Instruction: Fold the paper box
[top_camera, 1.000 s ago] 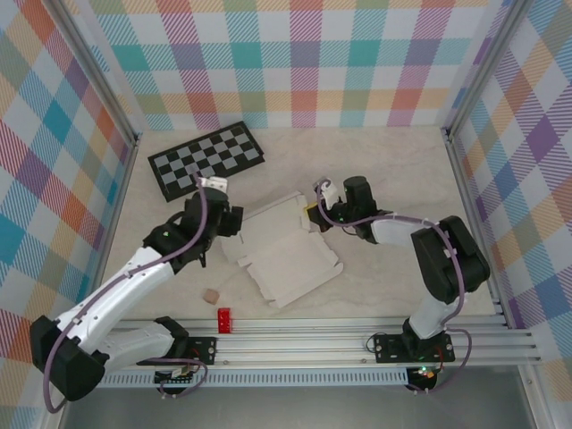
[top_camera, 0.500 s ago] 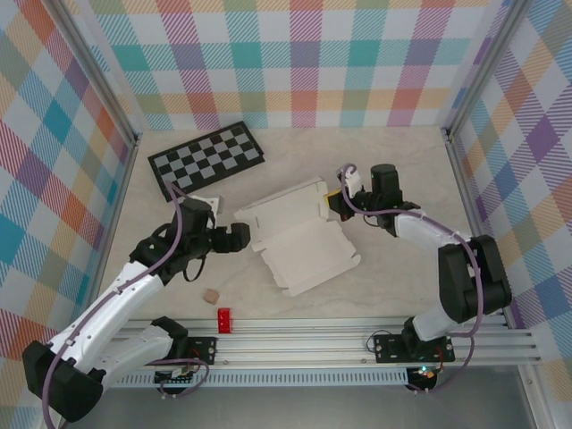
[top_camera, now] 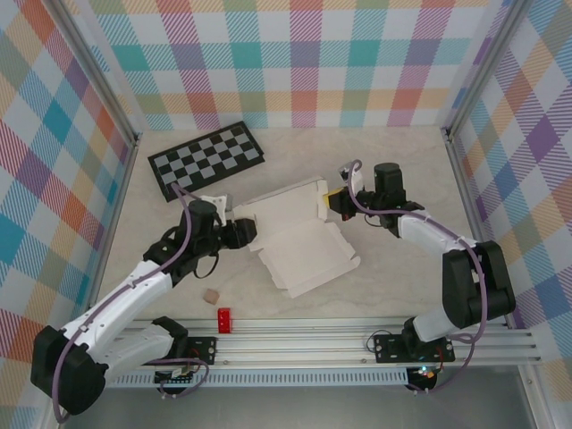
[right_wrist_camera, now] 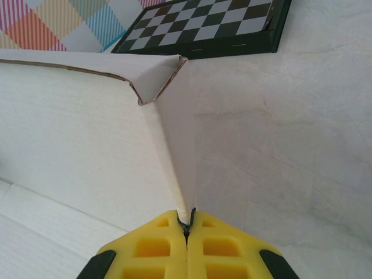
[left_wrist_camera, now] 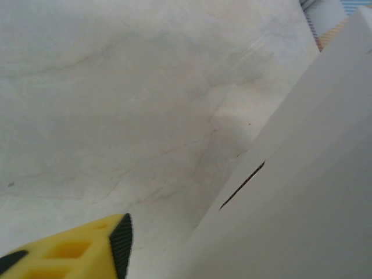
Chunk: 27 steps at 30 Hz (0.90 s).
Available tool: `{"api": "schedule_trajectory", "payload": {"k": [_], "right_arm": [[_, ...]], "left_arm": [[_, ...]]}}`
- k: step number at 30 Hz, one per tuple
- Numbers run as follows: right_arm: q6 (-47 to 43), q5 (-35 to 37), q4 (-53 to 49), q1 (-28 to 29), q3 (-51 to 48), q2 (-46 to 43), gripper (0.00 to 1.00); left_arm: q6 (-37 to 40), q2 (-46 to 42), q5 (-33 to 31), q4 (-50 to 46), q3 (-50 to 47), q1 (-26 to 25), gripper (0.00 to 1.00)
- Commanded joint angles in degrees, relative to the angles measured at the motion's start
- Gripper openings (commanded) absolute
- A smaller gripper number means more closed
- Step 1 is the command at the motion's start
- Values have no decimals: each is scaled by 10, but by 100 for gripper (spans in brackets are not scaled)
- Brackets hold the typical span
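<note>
Lying mid-table, the paper box (top_camera: 304,255) looks light, thin and easily creased, so a flap edge is the best hold. The left gripper (top_camera: 242,234) sits at its left edge, jaw state unclear. Farther right, the right gripper (right_wrist_camera: 187,224) is clamped on a raised flap.

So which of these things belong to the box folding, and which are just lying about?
In the job: paper box; right end effector, pinching its flap; left end effector at its edge.
Lying about: checkerboard; red block; tan lump.
</note>
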Motion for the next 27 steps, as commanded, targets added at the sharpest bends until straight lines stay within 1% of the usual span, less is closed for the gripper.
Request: {"api": "schedule_trajectory", "payload": {"k": [1,2,5,8,9,11,13,16,20,23,26,27], "right_arm": [[29,-30,18,-2,14,-3,0],[33,-30,20,-2,14,-4,0],[44,-12,18,1,14,-4,0],[53,37,-2,8,16,-6,0],[52,54,-7,13,15,-8,0],[52,81,-16,24,13,-9,0],[59,129,-35,39,14,-10,0],[71,198,-55,66,15,-11,0],[102,255,-63,92,11,-7,0],[136,300,-66,106,2,-4,0],[164,373,-105,126,8,11,0],[169,388,-115,129,12,20,0]], "left_arm": [[-3,12,2,65,1,-16,48],[-3,19,0,66,4,-21,45],[6,45,-20,51,25,-41,33],[16,71,-80,-2,64,-68,21],[18,81,-105,-22,77,-75,15],[18,100,-141,-60,98,-86,0],[10,117,-176,-84,117,-98,0],[-3,142,-209,-107,143,-117,0],[-5,186,-238,-130,177,-139,0],[-6,203,-230,-126,182,-144,0],[-13,203,-205,-102,173,-147,0],[-16,203,-195,-94,170,-148,0]]}}
